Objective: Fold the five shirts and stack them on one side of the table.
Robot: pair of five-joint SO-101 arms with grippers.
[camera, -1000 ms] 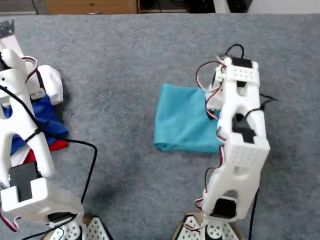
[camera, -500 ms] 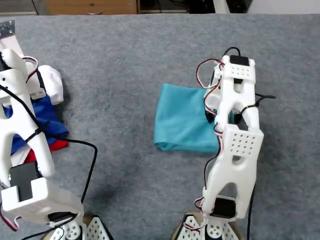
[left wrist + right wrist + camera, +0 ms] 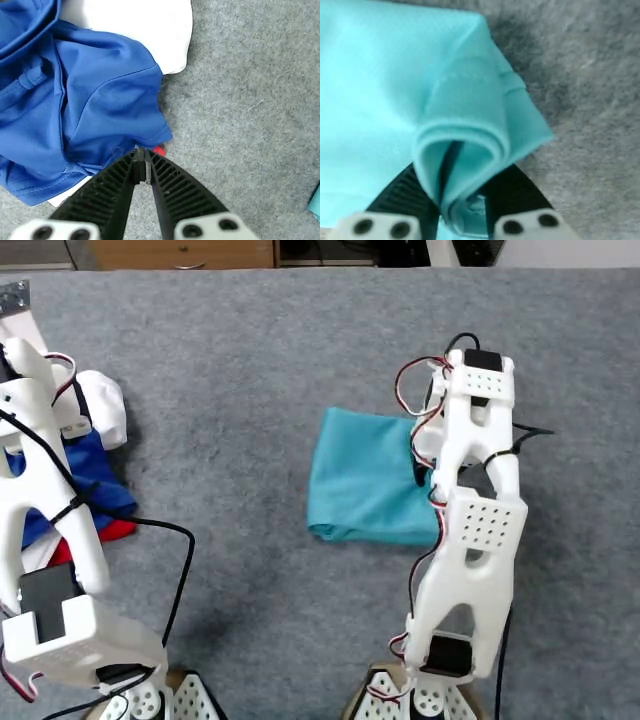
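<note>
The right claw point(image 3: 462, 186) is clamped on the teal shirt point(image 3: 385, 90). Its two black ribbed fingers point(image 3: 400, 192) stand only a little apart, and a thick rolled fold of the cloth is squeezed between them. The fold bulges out above the fingertips in a rounded loop, and the rest of the shirt spreads flat away from it.

In the high view the teal shirt point(image 3: 365, 490) lies near the middle of the grey table point(image 3: 250, 360) as a folded, roughly square shape. The right arm point(image 3: 470, 520) stands over the edge of the shirt on that arm's own side and covers that edge.

The left claw point(image 3: 143, 160) has its fingers pressed together, with the tips meeting and no gap between them. The tips sit at the hem of a blue shirt point(image 3: 90, 100). Whether any cloth is pinched there, I cannot tell. Just beside the tips a small bit of red shirt point(image 3: 159, 150) peeks out from under the blue one. A white shirt point(image 3: 140, 25) lies partly under the blue shirt on its far side.

From above, this loose heap of white point(image 3: 105, 405), blue point(image 3: 95, 475) and red point(image 3: 115, 530) lies at the table's left edge, well apart from the teal shirt, with the left arm point(image 3: 45, 500) over it.
</note>
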